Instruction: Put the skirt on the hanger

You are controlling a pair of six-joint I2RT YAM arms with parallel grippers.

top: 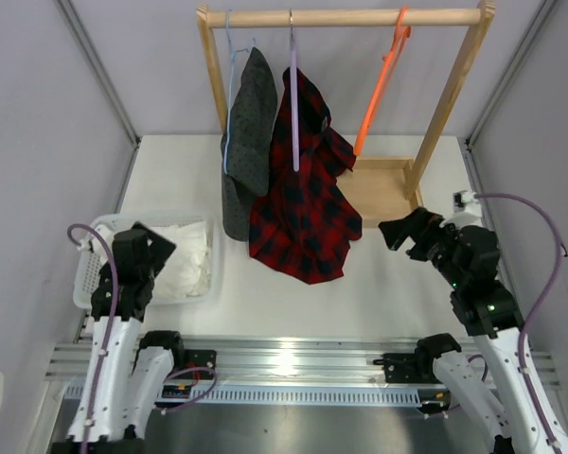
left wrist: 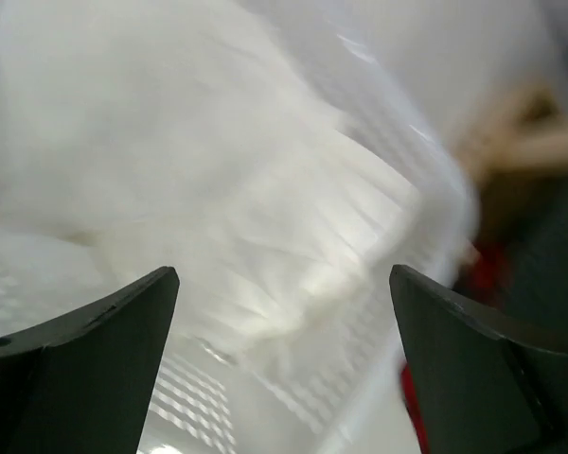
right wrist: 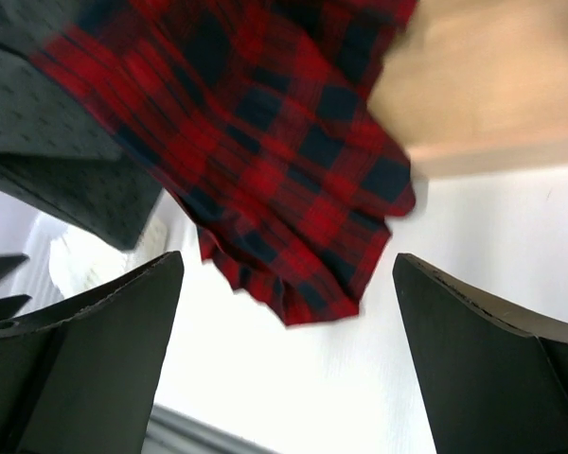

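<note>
The white skirt [top: 185, 251] lies bunched in a white slatted basket [top: 185, 298] at the left of the table. My left gripper [top: 163, 249] hovers over the basket's left part, open. In the left wrist view the skirt [left wrist: 218, 161] fills the space ahead of my left gripper [left wrist: 284, 322], with nothing between the fingers. The orange hanger [top: 379, 90] hangs bare at the right end of the wooden rack [top: 346, 17]. My right gripper [top: 400, 236] is open above the table, below and right of the hanger. The right wrist view shows my right gripper [right wrist: 284, 312] empty.
A red-black plaid shirt [top: 303, 208] [right wrist: 265, 142] hangs on a purple hanger [top: 293, 104] mid-rack. A dark grey garment [top: 249, 123] [right wrist: 57, 142] hangs on a light blue hanger [top: 229, 57] at the left. The rack's wooden base [top: 383, 189] stands behind my right gripper.
</note>
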